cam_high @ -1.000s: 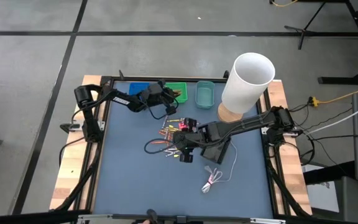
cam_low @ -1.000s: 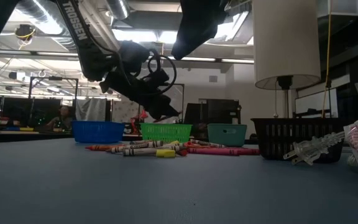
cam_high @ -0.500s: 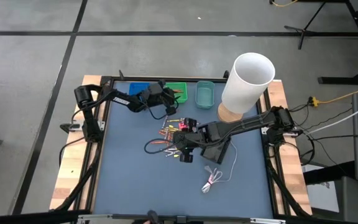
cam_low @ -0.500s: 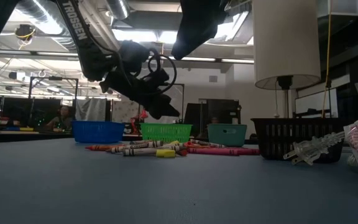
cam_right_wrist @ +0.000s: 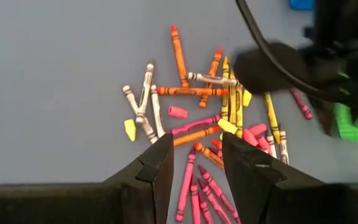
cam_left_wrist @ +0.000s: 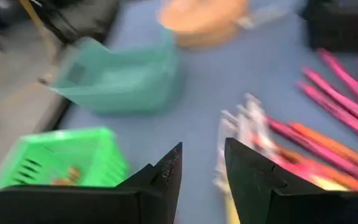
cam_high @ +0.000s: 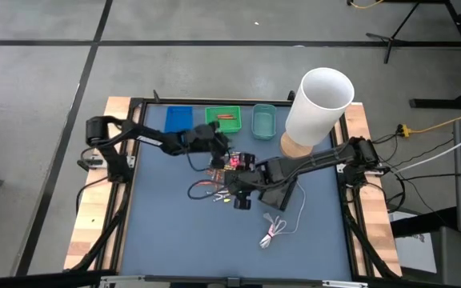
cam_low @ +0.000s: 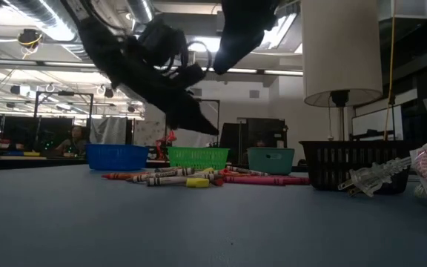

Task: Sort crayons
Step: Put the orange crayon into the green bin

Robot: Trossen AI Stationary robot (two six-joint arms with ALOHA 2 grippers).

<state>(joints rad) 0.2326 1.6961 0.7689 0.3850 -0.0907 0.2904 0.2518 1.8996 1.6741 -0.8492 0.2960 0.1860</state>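
Both grippers empty above the crayon pile

The crayons lie scattered mid-worktop, in front of the green tray. The left gripper hangs over the pile's tray-side edge, fingers parted, holding nothing. The right gripper hovers over the pile's near side, fingers apart, also empty.

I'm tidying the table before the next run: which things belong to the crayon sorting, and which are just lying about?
Belongs: crayons; blue tray; green tray; teal tray.
Lying about: lamp; coiled white cable; black basket.
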